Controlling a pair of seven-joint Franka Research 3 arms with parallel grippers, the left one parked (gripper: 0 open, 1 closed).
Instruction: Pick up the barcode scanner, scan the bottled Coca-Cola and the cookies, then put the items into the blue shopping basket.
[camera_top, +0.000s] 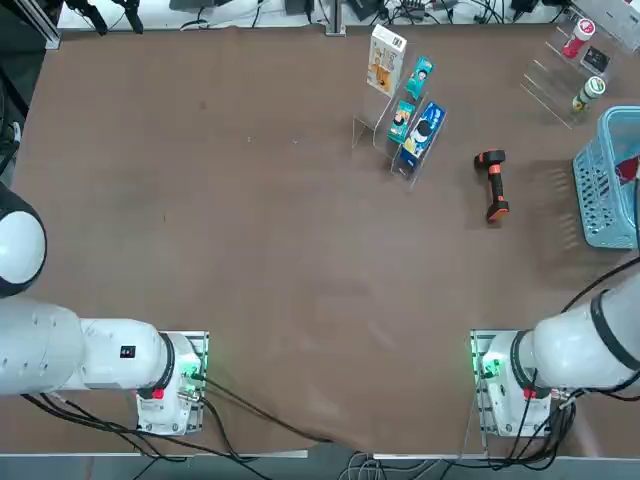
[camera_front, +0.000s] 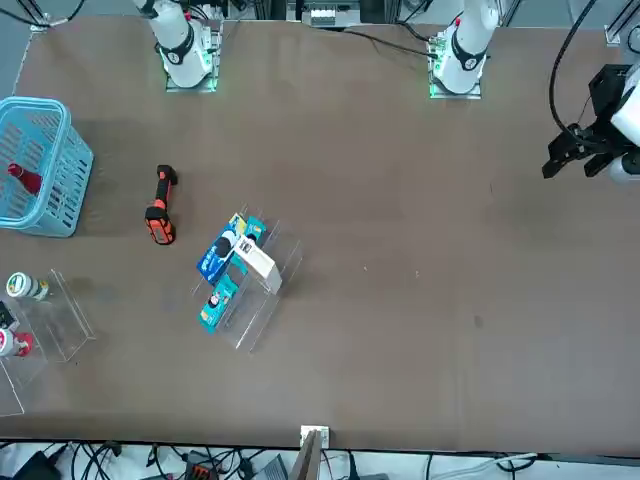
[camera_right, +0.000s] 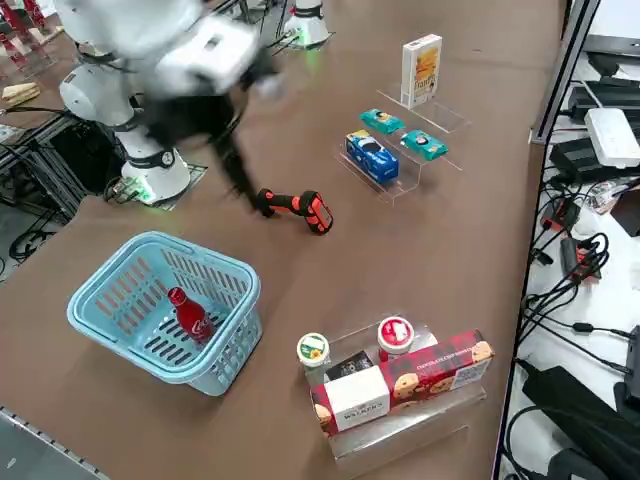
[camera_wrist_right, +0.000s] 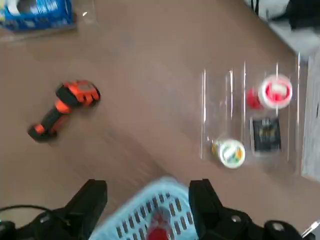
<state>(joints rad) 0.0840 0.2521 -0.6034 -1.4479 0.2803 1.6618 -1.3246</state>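
Brown matting covers the whole surface (camera_top: 250, 260), with cables and gear along its far edge. Starting at the right gripper (camera_wrist_right: 148, 200): its two black fingers (camera_wrist_right: 92, 197) stand spread wide with nothing between them, hanging above the rim of the blue shopping basket (camera_right: 160, 300) at the right end of the surface. Inside that basket lies the bottled Coca-Cola (camera_right: 188, 312), all red, on the lattice floor.

Further out, left of the basket and apart from it, the barcode scanner (camera_top: 491, 183) lies on its side on the bare surface. Farther left again, a tall white box with a yellow picture stands upright on the far end of a clear stepped rack (camera_top: 385, 140) beside small teal packets (camera_top: 418, 76) and a blue packet (camera_top: 424, 130).

The box looks light and stiff but probably crushes under a hard squeeze; its narrow sides seem the best place to pinch, lifting straight up to clear the rack. The scanner looks rigid plastic, best taken across its handle.
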